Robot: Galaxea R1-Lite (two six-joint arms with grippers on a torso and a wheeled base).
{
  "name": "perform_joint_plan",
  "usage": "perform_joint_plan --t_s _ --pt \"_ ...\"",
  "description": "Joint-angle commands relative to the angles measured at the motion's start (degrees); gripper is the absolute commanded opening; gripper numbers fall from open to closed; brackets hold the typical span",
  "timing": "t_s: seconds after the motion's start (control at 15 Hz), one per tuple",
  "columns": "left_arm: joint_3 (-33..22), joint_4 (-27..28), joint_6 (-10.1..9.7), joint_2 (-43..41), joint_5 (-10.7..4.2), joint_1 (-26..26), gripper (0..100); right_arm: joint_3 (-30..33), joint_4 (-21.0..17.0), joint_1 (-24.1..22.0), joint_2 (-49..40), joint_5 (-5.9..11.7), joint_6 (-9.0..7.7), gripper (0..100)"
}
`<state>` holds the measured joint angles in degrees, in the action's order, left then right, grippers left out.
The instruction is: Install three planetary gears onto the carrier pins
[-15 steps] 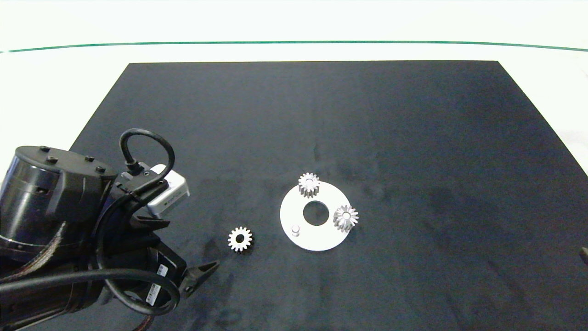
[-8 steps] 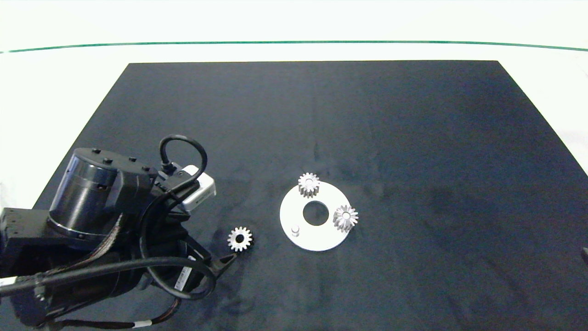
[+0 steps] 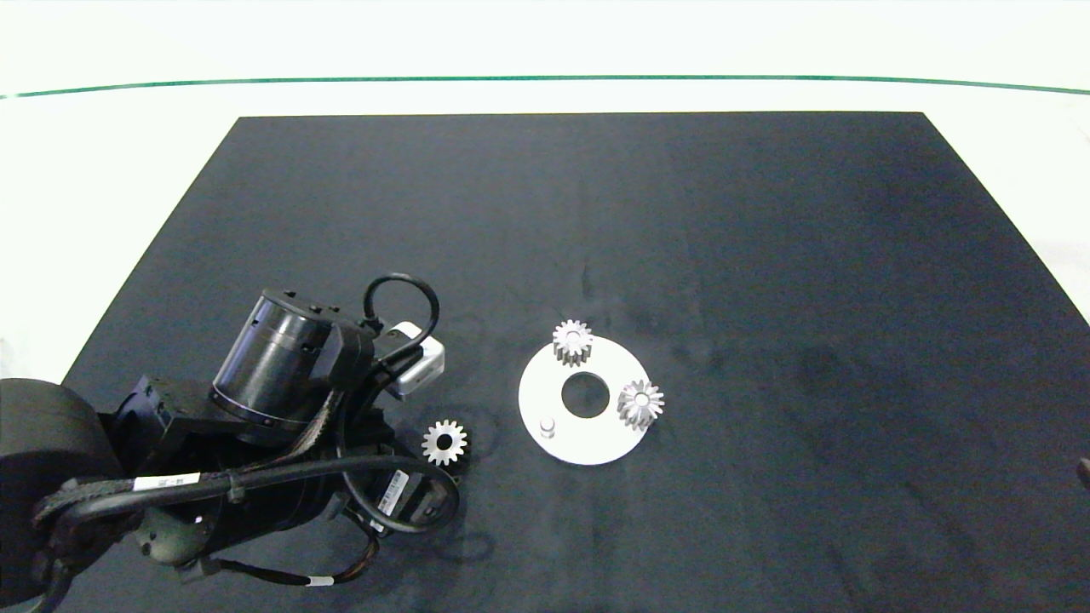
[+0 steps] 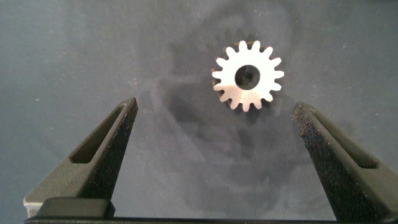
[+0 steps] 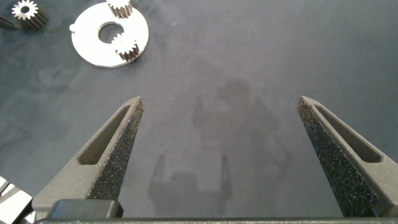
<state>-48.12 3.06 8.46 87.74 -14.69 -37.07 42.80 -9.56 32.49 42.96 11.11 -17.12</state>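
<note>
On the dark mat, the white disc lies a little toward the near side, with 2 of the planetary gears already seated on carrier pins: one gear at the disc's far edge and another at its right edge. The third pin stands bare on the disc's near-left part. The loose gear lies flat on the mat just left of the disc, apart from it, its dark centre hole facing up.

The left arm reaches in from the left edge, bent low over the mat, its wrist angled toward the loose gear, and it hides the pincer from above. Seen from the left wrist camera, the left gripper is spread wide, its 2 grey fingers well apart and touching nothing; the loose gear lies beyond the tips, nearer one finger than the other.

The right gripper hangs off to the right above bare mat, fingers spread wide and empty, well apart from the disc.
</note>
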Motion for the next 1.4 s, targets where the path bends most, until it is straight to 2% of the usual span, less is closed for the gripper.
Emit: perform_joint_plan --t_s 0.07,0.27,1.2,1.4 --pt "-0.14 -0.16 0.07 1.39 0.01 -0.72 100 0.0 -0.02 0.03 0.02 0.06 -0.11 100" --pt "-0.14 -2.71 -0.37 2.53 -0.08 -1.42 95 0.0 -0.11 0.03 -0.07 0.06 -0.11 100" --pt "-0.66 -4.82 -1.25 4.9 -0.08 -2.83 66 0.0 -0.11 0.03 -0.07 0.06 -0.11 100" --pt "-0.75 -4.91 -1.96 4.99 -0.08 -3.18 60 -0.09 -0.11 0.03 -0.07 0.06 -0.11 100"
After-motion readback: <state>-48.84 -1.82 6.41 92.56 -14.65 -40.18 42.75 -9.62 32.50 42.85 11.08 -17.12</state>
